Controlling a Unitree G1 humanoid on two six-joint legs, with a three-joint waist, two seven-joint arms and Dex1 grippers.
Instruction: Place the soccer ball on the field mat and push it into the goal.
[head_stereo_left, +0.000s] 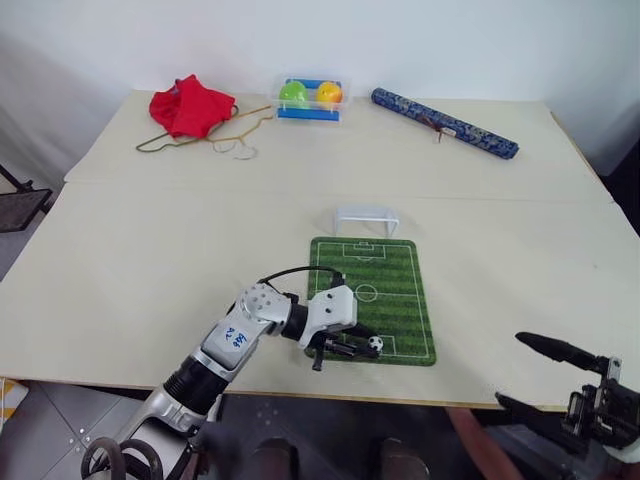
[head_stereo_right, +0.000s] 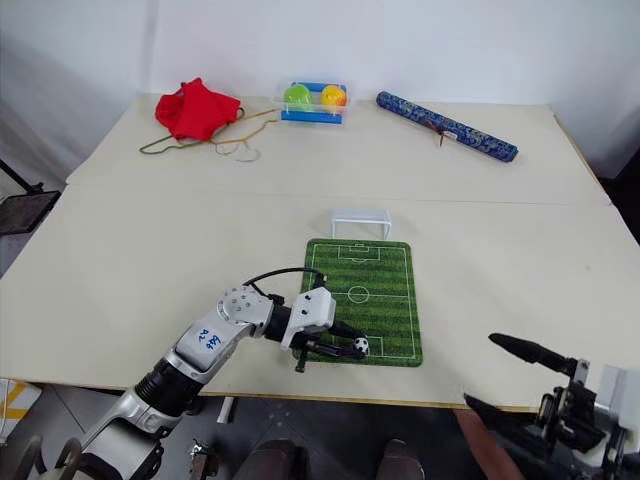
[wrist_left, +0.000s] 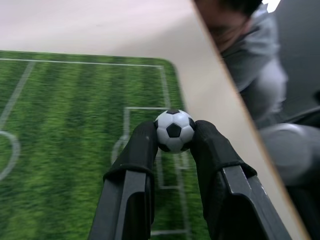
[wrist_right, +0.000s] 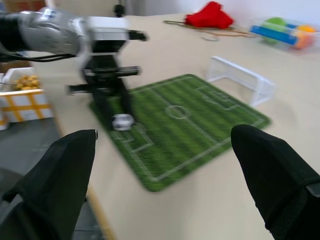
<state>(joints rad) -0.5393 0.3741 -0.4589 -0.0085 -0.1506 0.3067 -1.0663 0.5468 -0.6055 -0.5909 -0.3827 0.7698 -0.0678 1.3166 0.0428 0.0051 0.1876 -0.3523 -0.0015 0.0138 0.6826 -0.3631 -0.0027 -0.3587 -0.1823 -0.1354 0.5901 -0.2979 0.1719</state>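
Observation:
The tiny black-and-white soccer ball (wrist_left: 173, 131) sits pinched between my left gripper's two black fingers. My left gripper (head_stereo_left: 362, 347) is shut on it, held over the near end of the green field mat (head_stereo_left: 385, 277), by the near penalty box. The white goal (head_stereo_left: 365, 219) stands just past the mat's far edge. My right gripper (head_stereo_left: 530, 372) hangs open off the table's near right corner, with nothing between its fingers (wrist_right: 272, 165). In the right wrist view the ball (wrist_right: 122, 121) shows at the mat's near end under the left gripper.
At the table's far side lie a red cloth (head_stereo_left: 190, 104) with a cord, a clear box (head_stereo_left: 311, 98) holding a green and an orange ball, and a dark blue roll (head_stereo_left: 443, 123). The table's near edge runs just below the mat. A person sits beyond that edge.

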